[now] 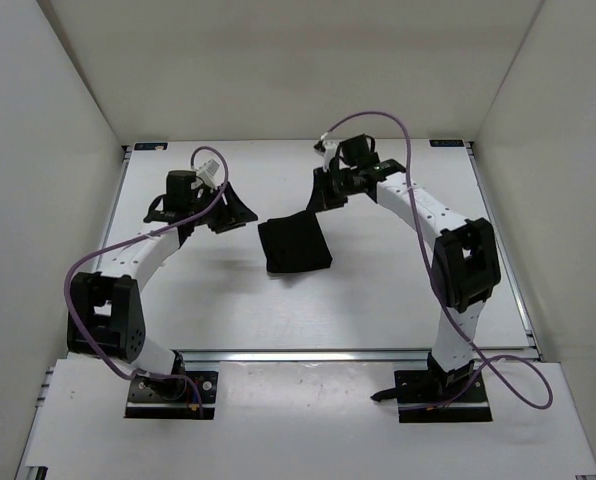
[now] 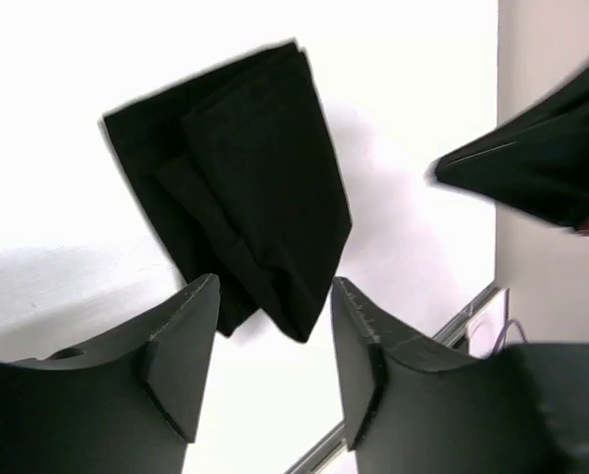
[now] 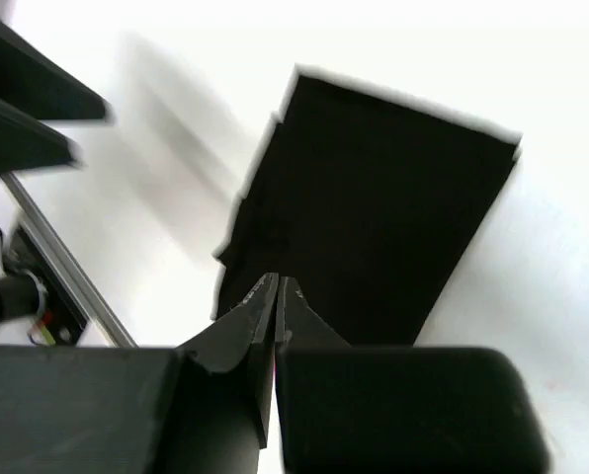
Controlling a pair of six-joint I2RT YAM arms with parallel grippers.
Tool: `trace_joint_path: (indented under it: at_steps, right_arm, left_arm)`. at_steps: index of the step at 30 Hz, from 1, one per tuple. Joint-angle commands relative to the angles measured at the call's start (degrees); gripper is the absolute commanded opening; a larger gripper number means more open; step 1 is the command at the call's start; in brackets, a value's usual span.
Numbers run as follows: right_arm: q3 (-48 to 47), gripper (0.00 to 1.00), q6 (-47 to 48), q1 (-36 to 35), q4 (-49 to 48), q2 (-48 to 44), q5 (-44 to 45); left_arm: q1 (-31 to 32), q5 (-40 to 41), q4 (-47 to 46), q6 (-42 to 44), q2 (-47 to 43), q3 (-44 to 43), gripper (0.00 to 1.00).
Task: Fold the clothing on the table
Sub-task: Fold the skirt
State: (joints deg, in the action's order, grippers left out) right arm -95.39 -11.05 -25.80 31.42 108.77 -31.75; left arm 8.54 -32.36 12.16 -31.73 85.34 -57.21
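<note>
The clothing [image 1: 294, 245] lies near the middle of the surface [image 1: 378, 300]. It is a small black bundle with layers stacked on top of each other. From the top it looks like a neat, almost square block.

The left fingers [image 1: 230, 218] are at about 10 o'clock from the clothing, a little way off. They are spread apart and hold nothing. The right fingers [image 3: 277, 288] are at about 1 o'clock from it, over its far edge. They are pressed tight together with nothing between them. I cannot tell if they touch the cloth.

I think the folding is done, or very nearly done. In the left wrist view one side looks a bit bumpy, with a layer poking out. So maybe a small tidy-up is left. After that, the arms only need to pull away.
</note>
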Motion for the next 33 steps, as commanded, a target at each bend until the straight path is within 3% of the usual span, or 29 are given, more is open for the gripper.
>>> trace_joint_path:
  at_steps: [1,9,17,20,21,24,25,26,30,33]
  right_arm:
    - [6.1,0.00,1.0,-2.2,-0.1,2.3,-0.1]
    - [7.9,0.00,0.1,-8.9,-4.6,9.8,-5.4]
    - [5.3,0.00,-2.0,-9.9,-8.4,15.5,-8.9]
    - [2.1,0.02,-1.9,-8.2,-6.4,12.9,-7.5]
    - [1.4,0.10,-2.0,-7.1,-6.3,10.4,-6.9]
    - [-0.7,0.31,-3.8,-1.9,-7.6,4.5,-6.4]
    - [-0.8,0.33,-4.5,0.3,-7.6,2.3,-6.3]
    - [-0.8,0.36,-4.8,2.6,-7.8,0.1,-5.4]
    - [3.0,0.53,-2.1,6.6,-6.9,-6.4,2.4]
    - [7.4,0.56,0.2,8.7,-5.5,-9.2,7.0]
  left_arm:
    - [2.1,0.2,2.2,1.1,0.5,2.0,0.59]
    - [8.0,1.9,1.0,-0.5,1.1,4.4,0.38]
    - [7.5,4.1,3.7,1.7,0.0,6.7,0.39]
    - [7.5,4.4,5.5,2.5,-0.1,5.7,0.52]
    - [7.5,5.6,7.1,3.2,0.2,5.4,0.55]
    - [8.0,9.1,11.8,7.1,0.9,0.7,0.75]
    - [8.2,11.2,13.9,8.9,1.4,-0.1,0.90]
    - [8.4,12.6,15.1,10.9,1.7,-2.1,0.97]
    - [8.8,21.9,20.3,15.2,1.2,-5.7,0.99]
    - [9.0,26.6,22.4,16.8,0.7,-6.3,0.99]
